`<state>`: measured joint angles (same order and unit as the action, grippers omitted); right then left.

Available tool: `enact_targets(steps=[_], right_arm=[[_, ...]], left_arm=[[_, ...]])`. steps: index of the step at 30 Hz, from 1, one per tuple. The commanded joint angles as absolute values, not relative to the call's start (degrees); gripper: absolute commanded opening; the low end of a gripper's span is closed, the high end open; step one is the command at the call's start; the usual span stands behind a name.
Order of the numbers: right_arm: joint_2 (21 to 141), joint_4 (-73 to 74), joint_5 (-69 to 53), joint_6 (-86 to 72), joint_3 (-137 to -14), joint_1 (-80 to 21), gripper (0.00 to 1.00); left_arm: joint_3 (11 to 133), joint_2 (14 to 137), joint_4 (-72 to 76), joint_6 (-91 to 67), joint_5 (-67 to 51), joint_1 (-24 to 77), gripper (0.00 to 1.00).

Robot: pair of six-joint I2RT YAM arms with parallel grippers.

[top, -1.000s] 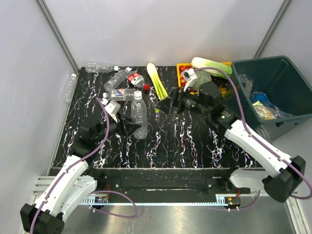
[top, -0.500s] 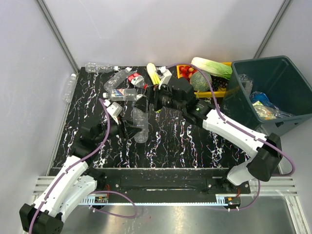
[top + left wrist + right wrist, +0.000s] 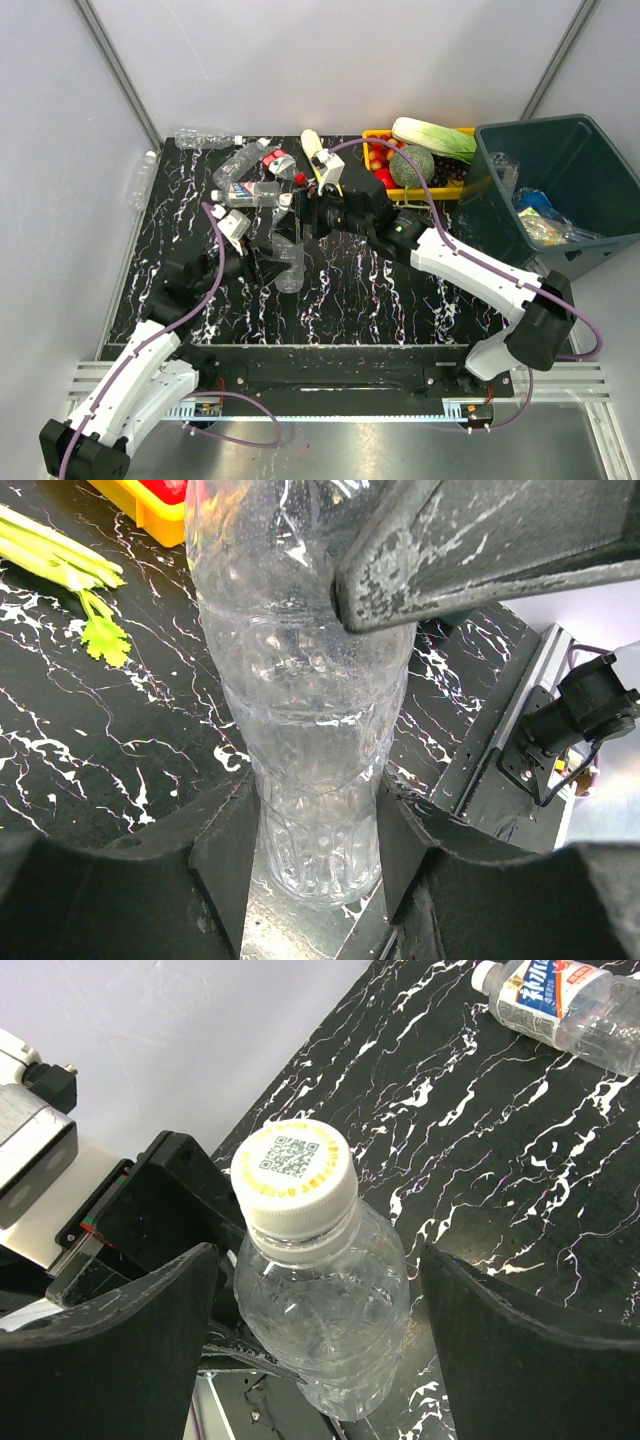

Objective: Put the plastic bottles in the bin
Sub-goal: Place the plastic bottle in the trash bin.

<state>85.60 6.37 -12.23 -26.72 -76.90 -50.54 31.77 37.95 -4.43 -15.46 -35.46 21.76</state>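
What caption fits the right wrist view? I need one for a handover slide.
The right gripper, fingers open, flanks a white-capped clear bottle gripped low by the left gripper.

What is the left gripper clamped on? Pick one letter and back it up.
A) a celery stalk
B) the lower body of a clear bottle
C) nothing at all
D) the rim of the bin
B: the left wrist view shows the left gripper pinching the clear bottle by its ribbed lower body from both sides, while the right gripper stands open around the bottle's white cap.
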Motion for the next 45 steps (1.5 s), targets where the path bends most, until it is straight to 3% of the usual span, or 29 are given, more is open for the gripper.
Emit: enact_targets(steps=[1, 3, 6, 7, 9, 10, 12, 15, 16, 18, 19, 27, 45], right_arm=[[86.2, 5.6, -14.1, -25.8, -77.6, -51.1, 0.85], [85.9, 5.0, -13.6, -25.9, -77.3, -51.1, 0.82], [85.4, 3.5, -13.4, -25.6, -76.6, -51.1, 0.73], [85.3, 3.2, -13.4, -25.6, -76.6, -51.1, 0.61], [85.2, 3.0, -12.8, -25.8, -76.6, -51.1, 0.25], [85.1, 3.0, -12.3, -25.8, -76.6, -51.1, 0.2], [85.0, 3.0, -11.4, -25.8, -76.6, -51.1, 0.21], [84.4, 3.7, -9.6, -24.6, -77.2, -51.1, 0.22], [83.9, 4.0, -8.2, -24.1, -77.5, -51.1, 0.22], [82.6, 5.0, -5.6, -21.8, -78.2, -51.1, 0.22], [81.9, 5.7, -3.4, -20.3, -78.5, -51.0, 0.21], [72.6, 9.1, 19.7, -6.3, -82.0, -49.9, 0.13], [63.4, 1.3, 44.0, 29.2, -91.8, -31.2, 0.12]], left_arm=[[33.4, 37.2, -2.9, -14.5, -35.6, 22.1, 0.17], [33.5, 37.2, -3.2, -14.5, -35.4, 22.1, 0.25], [33.5, 37.3, -3.5, -14.4, -35.4, 22.0, 0.29], [33.5, 37.2, -3.5, -14.4, -35.3, 22.1, 0.29], [33.6, 37.0, -3.8, -14.4, -35.2, 22.1, 0.3], [33.6, 36.8, -3.9, -14.3, -35.2, 22.1, 0.31], [33.5, 36.7, -4.0, -14.2, -35.2, 22.0, 0.36], [33.7, 36.4, -4.6, -14.2, -34.2, 22.1, 0.58], [33.7, 36.4, -4.8, -14.1, -33.8, 22.0, 0.66], [33.8, 36.3, -5.4, -13.8, -33.2, 22.1, 0.94], [34.0, 36.2, -5.5, -13.7, -33.1, 22.1, 0.99], [34.0, 35.8, -6.2, -13.4, -31.6, 22.1, 0.99], [35.1, 36.6, -9.1, -13.2, -28.3, 22.1, 0.99]])
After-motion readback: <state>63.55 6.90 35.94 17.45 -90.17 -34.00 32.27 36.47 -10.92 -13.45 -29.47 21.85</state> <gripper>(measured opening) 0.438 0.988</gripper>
